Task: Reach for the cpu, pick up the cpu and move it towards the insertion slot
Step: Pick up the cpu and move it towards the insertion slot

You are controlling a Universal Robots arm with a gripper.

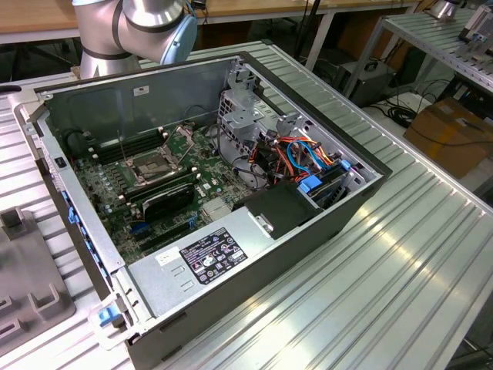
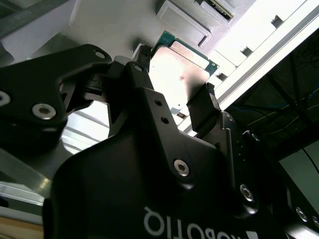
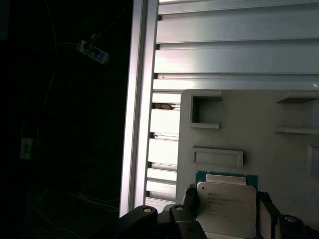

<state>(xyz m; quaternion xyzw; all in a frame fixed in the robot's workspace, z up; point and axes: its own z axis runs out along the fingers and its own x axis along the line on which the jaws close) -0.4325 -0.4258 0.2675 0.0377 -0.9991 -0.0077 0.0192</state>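
Observation:
The cpu [image 3: 224, 204] [image 2: 179, 74] is a pale silver square chip on a green board, over a grey holder tray [image 3: 259, 129]. My gripper [image 3: 227, 199] [image 2: 172, 79] straddles it, and a black finger [image 3: 190, 196] [image 2: 202, 107] presses against each side edge, so it is shut on the chip. Whether the chip is lifted off the tray cannot be told. In the exterior view the insertion slot [image 1: 152, 166] shows as a silver-framed socket with a dark centre on the motherboard inside the open computer case [image 1: 323, 116]. The arm [image 1: 131, 27] stands behind the case at that view's upper left.
The tray has several rectangular recesses [image 3: 218, 158] and lies on a ribbed aluminium table [image 3: 224, 55], close to its edge rail [image 3: 139, 99]. Inside the case are drive cages with orange and blue cables [image 1: 308, 158], a black ribbed block [image 1: 166, 202] and a power supply [image 1: 208, 258].

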